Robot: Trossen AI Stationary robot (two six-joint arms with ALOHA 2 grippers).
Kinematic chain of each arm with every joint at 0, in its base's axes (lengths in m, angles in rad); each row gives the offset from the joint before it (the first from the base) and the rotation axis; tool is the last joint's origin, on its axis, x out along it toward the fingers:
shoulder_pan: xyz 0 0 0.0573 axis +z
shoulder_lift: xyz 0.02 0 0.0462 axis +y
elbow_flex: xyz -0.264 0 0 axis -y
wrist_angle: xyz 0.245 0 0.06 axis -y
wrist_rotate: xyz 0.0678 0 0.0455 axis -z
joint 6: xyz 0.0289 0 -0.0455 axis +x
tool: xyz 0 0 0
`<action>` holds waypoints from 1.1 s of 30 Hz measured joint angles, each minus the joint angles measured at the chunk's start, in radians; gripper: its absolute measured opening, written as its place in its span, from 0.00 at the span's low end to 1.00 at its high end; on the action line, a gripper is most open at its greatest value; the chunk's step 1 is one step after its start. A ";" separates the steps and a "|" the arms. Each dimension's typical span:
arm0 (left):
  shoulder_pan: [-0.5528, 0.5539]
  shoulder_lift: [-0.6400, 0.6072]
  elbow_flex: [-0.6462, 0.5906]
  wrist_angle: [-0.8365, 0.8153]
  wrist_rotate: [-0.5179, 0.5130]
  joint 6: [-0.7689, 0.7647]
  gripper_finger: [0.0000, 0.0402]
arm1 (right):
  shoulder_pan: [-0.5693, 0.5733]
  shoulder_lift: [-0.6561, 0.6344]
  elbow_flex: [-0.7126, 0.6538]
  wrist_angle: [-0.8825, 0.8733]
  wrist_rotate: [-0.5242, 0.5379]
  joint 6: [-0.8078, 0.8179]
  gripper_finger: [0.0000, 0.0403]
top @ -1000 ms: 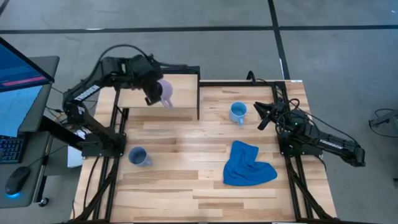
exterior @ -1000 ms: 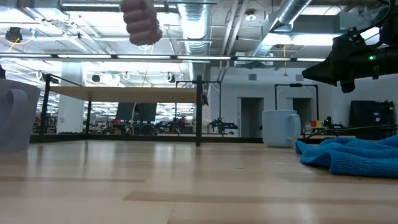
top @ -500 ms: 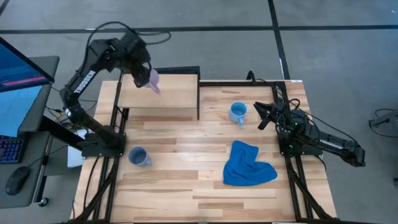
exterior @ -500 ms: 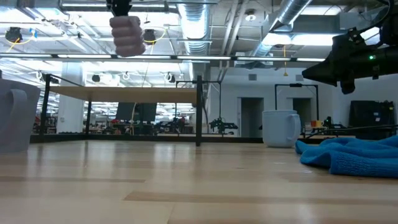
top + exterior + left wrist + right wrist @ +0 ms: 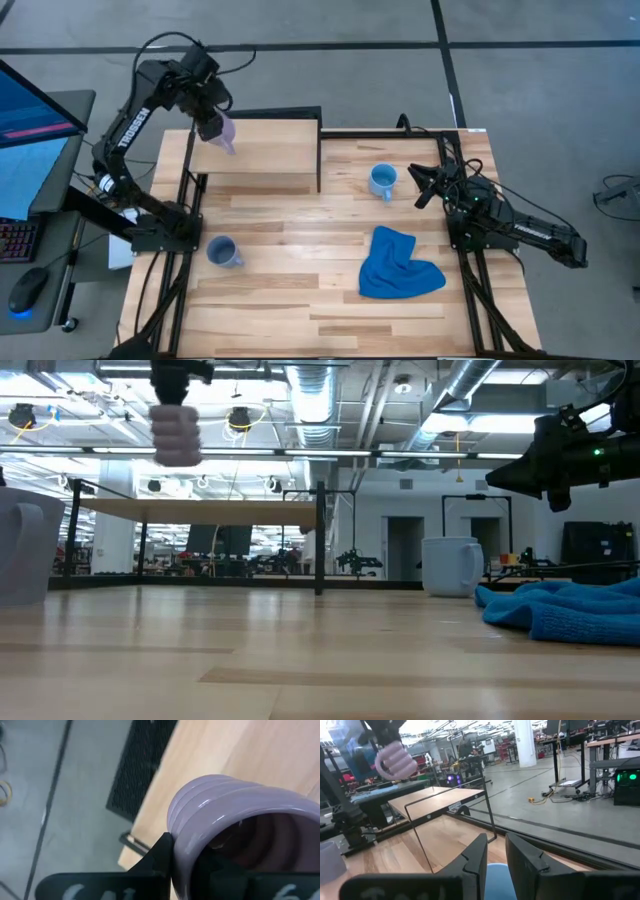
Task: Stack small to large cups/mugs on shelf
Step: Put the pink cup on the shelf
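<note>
My left gripper (image 5: 212,125) is shut on the pale purple ribbed mug (image 5: 226,131), which hangs in the air above the far left corner of the shelf (image 5: 270,150). The low view shows the mug (image 5: 176,435) well above the shelf board (image 5: 200,510). The bright light blue mug (image 5: 382,181) stands upright on the tabletop to the right of the shelf. The grey-blue mug (image 5: 222,251) stands on the tabletop near the left edge. My right gripper (image 5: 418,187) waits at the table's right side, level and slightly open, with nothing between its fingers (image 5: 475,855). My left gripper holds the purple mug by its rim wall (image 5: 182,845), with one finger (image 5: 160,852) outside the wall and the other inside the mouth. The fingers come from above, slanting down. The mug hangs tilted below them, clear of the shelf.
A crumpled blue cloth (image 5: 398,264) lies on the tabletop at the right, near my right arm. The shelf's black frame post (image 5: 319,540) stands at its right end. A monitor and keyboard stand off the table's left side.
My left gripper has swung toward the table's left and far edges, carrying the purple mug from over the shelf's middle to above its far left corner and sinking a little. The mug stays in the hold, clear of the shelf.
</note>
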 joint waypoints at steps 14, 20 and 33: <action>0.054 -0.009 -0.274 0.011 -0.056 0.118 0.04 | 0.000 0.000 0.000 0.006 0.031 0.025 0.23; 0.054 -0.010 -0.277 0.037 -0.050 0.213 0.04 | 0.000 0.000 0.000 0.006 0.031 0.026 0.23; 0.054 -0.009 -0.278 0.132 0.007 0.359 0.04 | 0.000 0.000 0.000 0.006 0.031 0.047 0.23</action>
